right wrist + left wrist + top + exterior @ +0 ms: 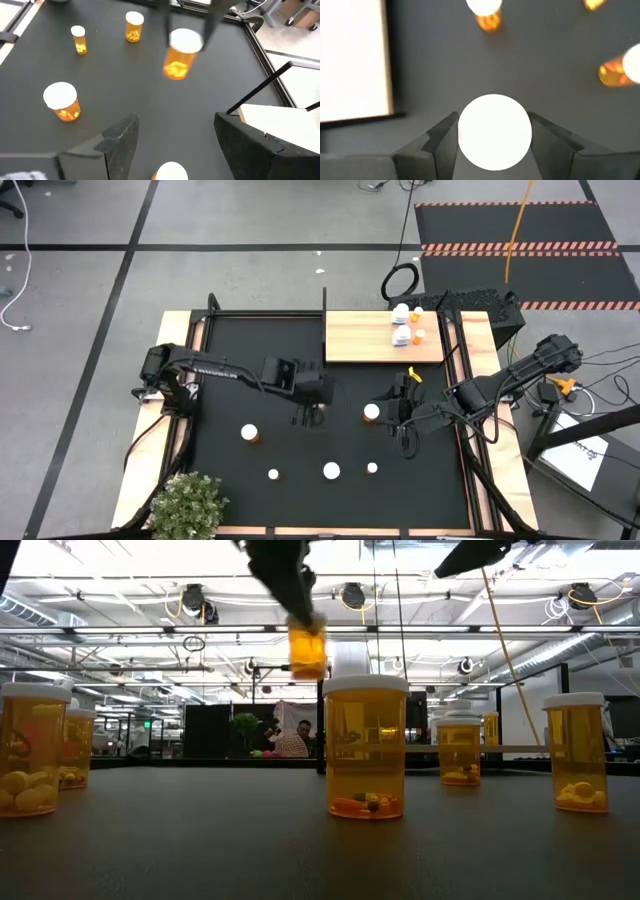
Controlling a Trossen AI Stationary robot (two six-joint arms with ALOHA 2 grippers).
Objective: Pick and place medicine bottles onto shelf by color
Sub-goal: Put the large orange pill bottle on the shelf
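My left gripper [310, 416] is over the middle of the black mat [240, 380], shut on an orange bottle with a white cap [307, 648], held above the mat. My right gripper [392, 415] is open, and its fingers stand above and on either side of another white-capped bottle [371, 412], whose cap shows at the edge of the right wrist view [170, 172]. Several orange bottles stand upright on the mat [250, 433] [331, 471]. The light-wood shelf [360, 340] lies at the far side, with several bottles [408, 323] standing at its right end. My left gripper pinches the bottle at its white cap [495, 132] between its two fingers [442, 137], one on each side. The fingers come from above, pointing down. The bottle hangs upright below them, lifted clear of the mat [179, 55].
A potted plant [185, 505] stands at the near left corner. A black frame rail [455, 360] runs along the mat's right side. Bare mat lies between the standing bottles and the shelf. People show in the room far behind the table [295, 740].
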